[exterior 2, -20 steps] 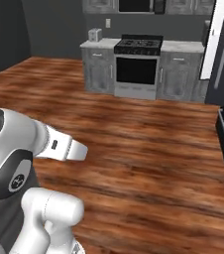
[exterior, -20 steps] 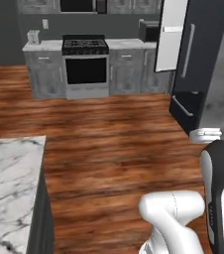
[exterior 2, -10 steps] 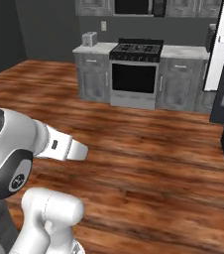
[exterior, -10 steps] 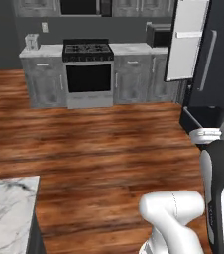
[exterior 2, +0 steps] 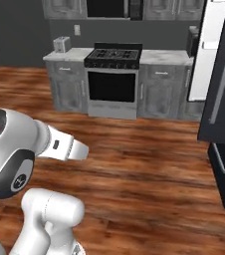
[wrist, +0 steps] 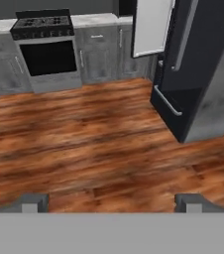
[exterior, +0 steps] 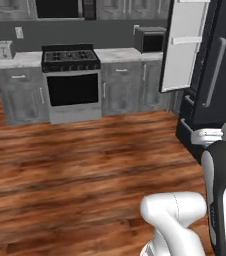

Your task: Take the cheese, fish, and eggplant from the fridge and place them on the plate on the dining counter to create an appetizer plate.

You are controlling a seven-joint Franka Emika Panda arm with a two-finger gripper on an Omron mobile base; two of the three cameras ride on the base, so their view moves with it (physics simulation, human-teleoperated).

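The tall dark fridge (exterior: 220,75) stands at the right with one upper door (exterior: 185,45) swung open, its pale inner side facing me. It also rises along the right edge of the right base view (exterior 2: 224,84) and shows in the hand view (wrist: 203,64). My gripper (wrist: 113,203) hangs open over bare wood floor, well short of the fridge, with nothing between its fingertips (wrist: 34,202). The fridge shelves are hidden from here. The cheese, fish, eggplant, plate and dining counter are out of view.
A black stove (exterior: 70,80) sits between grey cabinets (exterior: 122,85) along the back wall, with a toaster (exterior: 4,49) on the left top and a microwave (exterior: 151,39) beside the fridge. The fridge's lower drawer (wrist: 166,101) is shut. Wood floor (exterior: 85,165) lies open ahead.
The whole picture has shifted: the base has driven forward and turned, so the marble counter slid out at the lower left and the stove and fridge are nearer. The gripper stays open.
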